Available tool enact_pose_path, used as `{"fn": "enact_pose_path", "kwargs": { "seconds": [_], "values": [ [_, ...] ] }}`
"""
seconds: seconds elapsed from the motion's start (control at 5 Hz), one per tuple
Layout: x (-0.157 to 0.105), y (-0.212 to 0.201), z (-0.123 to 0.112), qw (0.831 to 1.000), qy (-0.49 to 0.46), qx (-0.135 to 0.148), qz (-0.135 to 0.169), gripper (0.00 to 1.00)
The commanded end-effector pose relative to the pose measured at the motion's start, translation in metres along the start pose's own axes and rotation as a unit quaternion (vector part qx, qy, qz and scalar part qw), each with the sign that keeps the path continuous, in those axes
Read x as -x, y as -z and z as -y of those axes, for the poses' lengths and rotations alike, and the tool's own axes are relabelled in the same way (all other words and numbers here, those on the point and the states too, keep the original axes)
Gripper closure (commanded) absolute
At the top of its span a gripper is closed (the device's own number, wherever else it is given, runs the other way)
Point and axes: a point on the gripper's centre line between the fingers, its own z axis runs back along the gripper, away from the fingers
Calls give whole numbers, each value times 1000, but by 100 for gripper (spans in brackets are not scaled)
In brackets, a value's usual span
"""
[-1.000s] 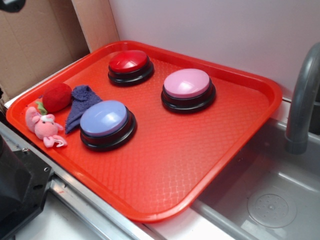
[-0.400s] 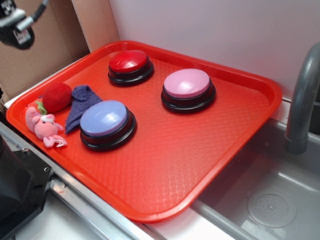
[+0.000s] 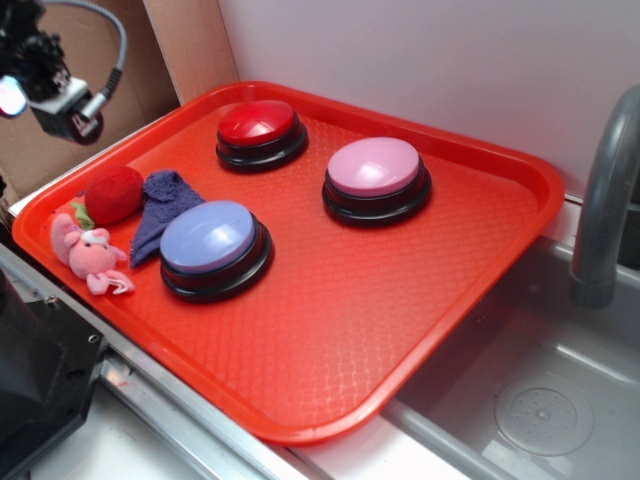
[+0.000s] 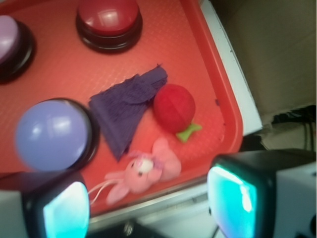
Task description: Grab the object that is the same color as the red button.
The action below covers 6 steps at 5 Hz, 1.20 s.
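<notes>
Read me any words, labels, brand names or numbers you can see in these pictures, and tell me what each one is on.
None: no readable text in either view.
The red button, pink button and lavender button have plain domes.
The strawberry, bunny, cloth and tray carry no label.
</notes>
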Motion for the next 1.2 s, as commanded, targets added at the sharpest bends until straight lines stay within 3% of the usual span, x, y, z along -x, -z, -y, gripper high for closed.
{"fn": "enact_pose_path", "kwargs": {
  "seconds": [0.0, 0.2, 0.6, 0.8, 1.0],
  "values": [
    [-26, 61, -30, 999, -22, 10, 40, 0],
    [-31, 81, -44, 999, -23, 2, 38, 0],
    [-23, 114, -44, 999, -36, 25, 14, 0],
    [-27, 114, -41, 999, -36, 16, 15, 100],
    [-31, 109, -38, 999, -40, 19, 14, 100]
  ]
}}
